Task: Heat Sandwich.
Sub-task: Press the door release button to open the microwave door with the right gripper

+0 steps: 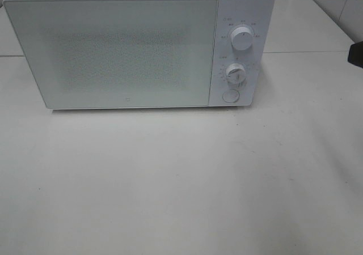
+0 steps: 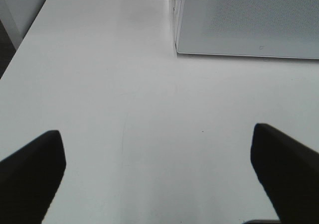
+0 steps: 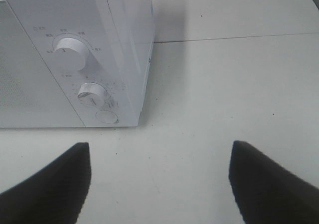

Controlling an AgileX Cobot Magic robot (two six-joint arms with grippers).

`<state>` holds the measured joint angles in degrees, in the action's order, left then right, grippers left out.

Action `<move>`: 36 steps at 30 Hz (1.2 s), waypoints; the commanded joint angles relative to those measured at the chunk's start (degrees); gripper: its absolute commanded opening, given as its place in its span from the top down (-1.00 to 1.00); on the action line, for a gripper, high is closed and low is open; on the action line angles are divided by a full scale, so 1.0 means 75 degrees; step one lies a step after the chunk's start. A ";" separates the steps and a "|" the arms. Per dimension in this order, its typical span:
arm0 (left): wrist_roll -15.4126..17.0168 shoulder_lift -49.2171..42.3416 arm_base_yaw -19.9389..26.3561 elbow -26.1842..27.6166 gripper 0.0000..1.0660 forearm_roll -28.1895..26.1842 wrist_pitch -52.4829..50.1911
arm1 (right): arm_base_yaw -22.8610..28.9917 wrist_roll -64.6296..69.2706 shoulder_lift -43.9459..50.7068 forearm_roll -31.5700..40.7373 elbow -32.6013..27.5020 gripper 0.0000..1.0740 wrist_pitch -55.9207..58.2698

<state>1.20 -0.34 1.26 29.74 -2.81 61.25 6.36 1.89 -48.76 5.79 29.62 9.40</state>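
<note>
Both empty, the left tool (image 2: 157, 129) and right tool (image 3: 160, 144) gape above the counter (image 1: 181, 181), facing the shut microwave (image 1: 113, 51), likely poised to open it.

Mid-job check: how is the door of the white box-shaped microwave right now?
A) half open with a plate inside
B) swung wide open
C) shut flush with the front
C: the white box-shaped microwave's door sits flush beside the control panel, with no gap or interior showing.
</note>
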 commanded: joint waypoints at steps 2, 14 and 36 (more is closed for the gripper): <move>-0.0015 -0.0031 0.0015 -0.0015 -0.79 -0.0061 0.0008 | -0.0031 0.0160 -0.0611 0.0000 -0.0313 -0.40 -0.1253; -0.0015 -0.0031 0.0015 -0.0015 -0.79 -0.0061 0.0008 | -0.0031 0.0130 -0.1841 0.0031 -0.1734 -0.40 -0.5180; -0.0015 -0.0031 0.0015 -0.0015 -0.79 -0.0061 0.0008 | 0.3682 -0.2338 -0.5241 0.4163 -0.1864 -0.40 -0.9694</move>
<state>1.20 -0.34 1.26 29.74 -2.81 61.25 33.75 -14.84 -88.01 35.58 15.64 -61.31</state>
